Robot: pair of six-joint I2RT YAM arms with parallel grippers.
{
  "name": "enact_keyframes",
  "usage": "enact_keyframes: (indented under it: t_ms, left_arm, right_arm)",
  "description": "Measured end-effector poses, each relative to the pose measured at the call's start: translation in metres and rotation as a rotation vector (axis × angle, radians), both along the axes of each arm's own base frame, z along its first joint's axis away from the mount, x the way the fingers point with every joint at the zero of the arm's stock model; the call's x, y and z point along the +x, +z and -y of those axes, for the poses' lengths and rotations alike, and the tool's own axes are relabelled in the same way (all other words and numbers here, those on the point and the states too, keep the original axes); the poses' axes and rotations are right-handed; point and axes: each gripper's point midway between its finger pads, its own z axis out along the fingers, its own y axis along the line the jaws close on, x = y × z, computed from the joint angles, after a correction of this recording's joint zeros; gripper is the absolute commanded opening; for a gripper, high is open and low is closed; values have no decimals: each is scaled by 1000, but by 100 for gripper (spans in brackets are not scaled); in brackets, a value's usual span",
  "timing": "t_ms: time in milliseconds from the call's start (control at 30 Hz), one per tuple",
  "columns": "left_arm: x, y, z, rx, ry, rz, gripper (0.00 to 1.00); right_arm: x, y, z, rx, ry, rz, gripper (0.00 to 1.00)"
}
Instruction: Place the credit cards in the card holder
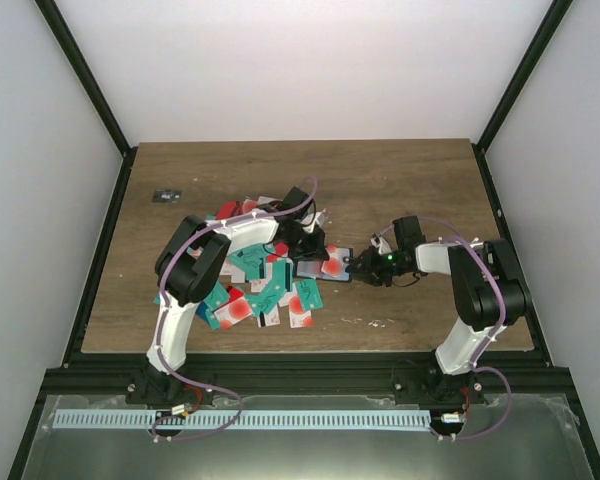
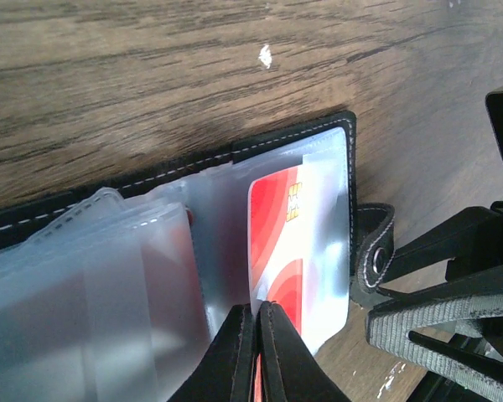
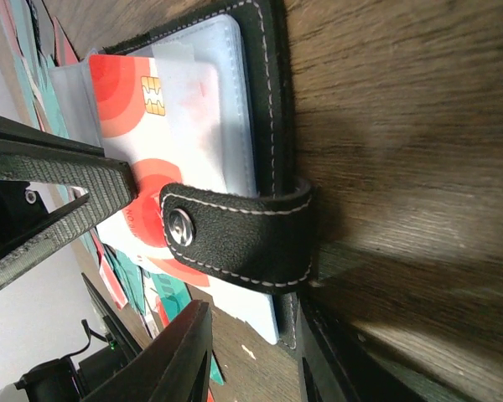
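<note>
The left gripper (image 2: pixel 256 311) is pressing its two black fingers tightly together on the near edge of a red-and-white plastic credit card (image 2: pixel 281 234) with a gold chip. That card is sitting partway inside a clear plastic sleeve (image 2: pixel 327 209), one long edge tucked in and the other long edge still out. The sleeve is belonging to the black folding card holder (image 2: pixel 293 138) with white stitching, which is lying open and flat on the brown wood-grain table (image 1: pixel 410 180), more frosted sleeves (image 2: pixel 109 276) fanning out to one side. The holder's black snap tab (image 3: pixel 243 239) with a metal stud is curling over the card's edge.

The right gripper (image 3: pixel 166 247) is reaching in from the opposite side, its grey-padded jaws standing partly apart on either side of that tab. They are not visibly clasping anything, and whether they are touching the holder I cannot tell.

Further out, under and beside the left arm, loose credit cards (image 1: pixel 250 290) in teal, red and white are lying in an overlapping heap just beside the holder. A small dark grey object (image 1: pixel 166 194) is lying well apart near the far left corner.
</note>
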Motion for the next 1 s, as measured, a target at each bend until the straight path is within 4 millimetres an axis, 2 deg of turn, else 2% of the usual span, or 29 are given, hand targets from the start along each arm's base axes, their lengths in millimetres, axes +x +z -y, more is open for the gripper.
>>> enact_keyframes:
  t_ms: [233, 800, 1000]
  left_arm:
    - [1, -5, 0, -7, 35, -10, 4]
    - [0, -8, 14, 0, 106, 1, 4]
    - [-2, -9, 16, 11, 96, 15, 14]
  right_arm:
    - [0, 0, -1, 9, 10, -1, 30]
    - [4, 0, -4, 13, 27, -32, 28]
    - [10, 0, 3, -53, 36, -30, 32]
